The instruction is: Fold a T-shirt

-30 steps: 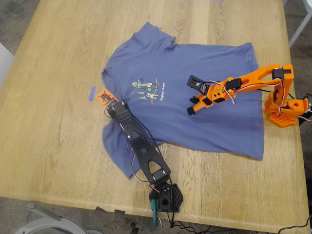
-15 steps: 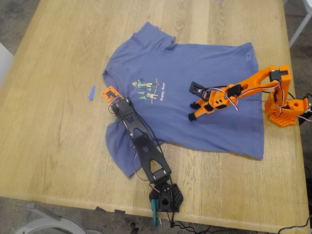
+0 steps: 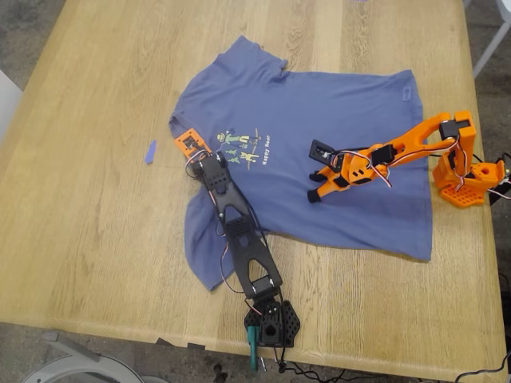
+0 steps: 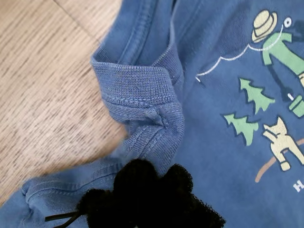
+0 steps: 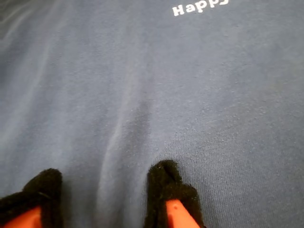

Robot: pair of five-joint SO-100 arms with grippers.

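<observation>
- The T-shirt [image 3: 319, 152] lies mostly flat, print up, on the wooden desk [image 3: 88, 231]; only the collar side is bunched toward the chest print, so we judge the fold barely begun.
- Our first gripper [image 4: 152, 178] has its fingers closed on bunched fabric below the ribbed collar [image 4: 137, 85].
- Our second gripper [image 5: 102, 190] presses parted fingers onto the cloth, gripping nothing.
- A small blue scrap [image 3: 149, 152] lies on bare desk beside the shirt; grey floor borders the desk.
</observation>
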